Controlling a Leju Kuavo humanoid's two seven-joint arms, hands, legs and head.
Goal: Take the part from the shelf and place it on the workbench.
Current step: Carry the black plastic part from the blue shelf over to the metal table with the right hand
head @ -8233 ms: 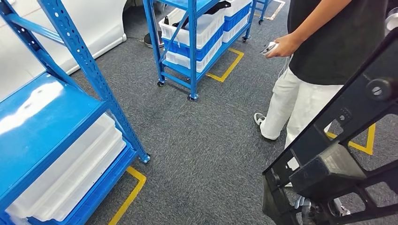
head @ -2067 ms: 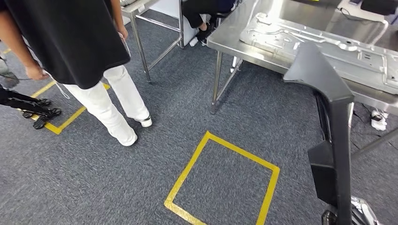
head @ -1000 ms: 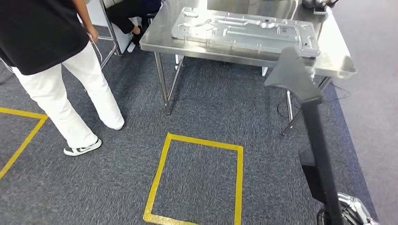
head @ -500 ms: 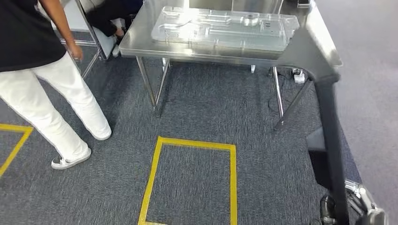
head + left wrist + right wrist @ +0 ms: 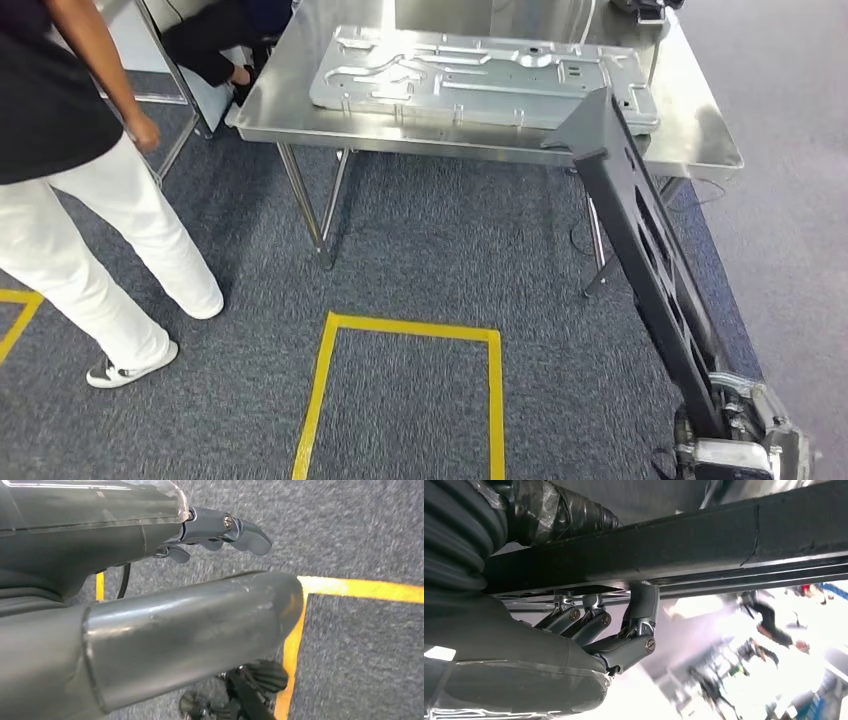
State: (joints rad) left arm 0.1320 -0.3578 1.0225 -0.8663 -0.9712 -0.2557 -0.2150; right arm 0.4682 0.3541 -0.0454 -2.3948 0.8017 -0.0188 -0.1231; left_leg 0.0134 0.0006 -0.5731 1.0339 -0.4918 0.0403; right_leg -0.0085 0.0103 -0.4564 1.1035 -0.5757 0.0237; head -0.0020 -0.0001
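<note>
On my head view, a person in a black top and white trousers stood at the far left, on the grey carpet, one white shoe just beside a corner of yellow floor tape. Behind that person's arm I could see a second figure in dark clothes seated near a white cabinet, too cut off to describe further. Nearer the middle, a yellow tape rectangle was marked on the carpet in front of the workbench, a steel table on thin legs. A large pressed metal panel lay flat on its top, covering most of it.

My left hand hung over the carpet beside a yellow tape line; on its wrist view I saw the fingers apart and slightly curled, with nothing in them.

To the right, the part, a long black frame with cut-out slots, rose at a slant from the lower right corner, its upper end overlapping the near right edge of the workbench in my view; I could not tell whether it touched the table. My right hand gripped it from beneath, fingers hooked up against the black bar on that wrist view.
</note>
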